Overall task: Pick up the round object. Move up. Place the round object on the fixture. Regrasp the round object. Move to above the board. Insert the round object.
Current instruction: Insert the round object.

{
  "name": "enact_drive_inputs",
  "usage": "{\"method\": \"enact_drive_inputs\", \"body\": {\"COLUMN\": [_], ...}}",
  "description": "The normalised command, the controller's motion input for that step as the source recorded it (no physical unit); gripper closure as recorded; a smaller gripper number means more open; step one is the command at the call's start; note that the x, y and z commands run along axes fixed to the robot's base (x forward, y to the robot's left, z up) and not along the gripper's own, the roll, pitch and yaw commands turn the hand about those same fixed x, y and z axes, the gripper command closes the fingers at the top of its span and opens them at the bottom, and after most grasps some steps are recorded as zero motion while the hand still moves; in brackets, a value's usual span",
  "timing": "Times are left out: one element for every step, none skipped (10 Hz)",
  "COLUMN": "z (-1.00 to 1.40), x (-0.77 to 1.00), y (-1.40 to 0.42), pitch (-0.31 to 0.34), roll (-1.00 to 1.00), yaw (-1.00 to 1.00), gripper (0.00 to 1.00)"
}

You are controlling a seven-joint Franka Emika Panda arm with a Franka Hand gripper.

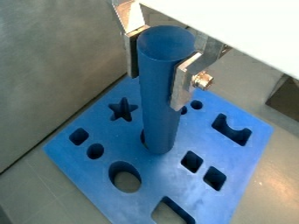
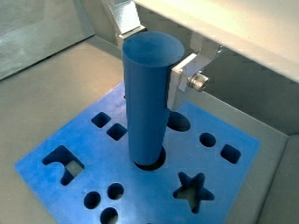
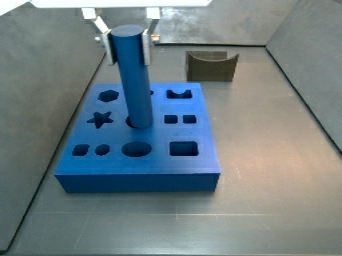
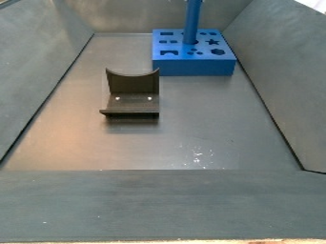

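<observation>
The round object is a smooth blue cylinder standing upright, its lower end just over a round hole near the middle of the blue board. My gripper is shut on the peg's upper end, one silver finger flat against each side. Both wrist views show this, and the peg is held upright over the board. In a side view the gripper sits above the board. The dark fixture stands apart behind the board with nothing in its notch.
Grey sloping walls enclose the floor on all sides. In a side view the fixture sits mid-floor, well short of the board at the far end, where the peg is held. Other holes on the board include a star, squares and an oval.
</observation>
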Motion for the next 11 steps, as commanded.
{"method": "enact_drive_inputs", "body": {"z": [-0.06,-0.1,-0.36,-0.74,-0.89,-0.9,-0.9,-0.97,-1.0,-0.86,-0.61], "x": [-0.13,-0.13,0.0,0.12,0.17,0.17,0.13,0.16,0.07,0.0,-0.04], "y": [0.0,0.0,0.0,0.0,0.0,0.0,0.0,-0.02,-0.09,-0.18,-0.25], "pitch": [0.014,0.04,0.0,-0.051,-0.051,-0.051,-0.061,-0.046,-0.054,-0.004,0.0], "roll": [0.11,0.14,0.04,-0.09,-0.09,-0.08,-0.06,-0.04,0.0,0.14,0.3], "yaw": [0.0,0.0,0.0,-0.03,-0.08,-0.07,-0.07,-0.07,-0.07,-0.04,0.0], "gripper": [1.0,1.0,1.0,1.0,1.0,1.0,1.0,1.0,1.0,1.0,1.0]}}
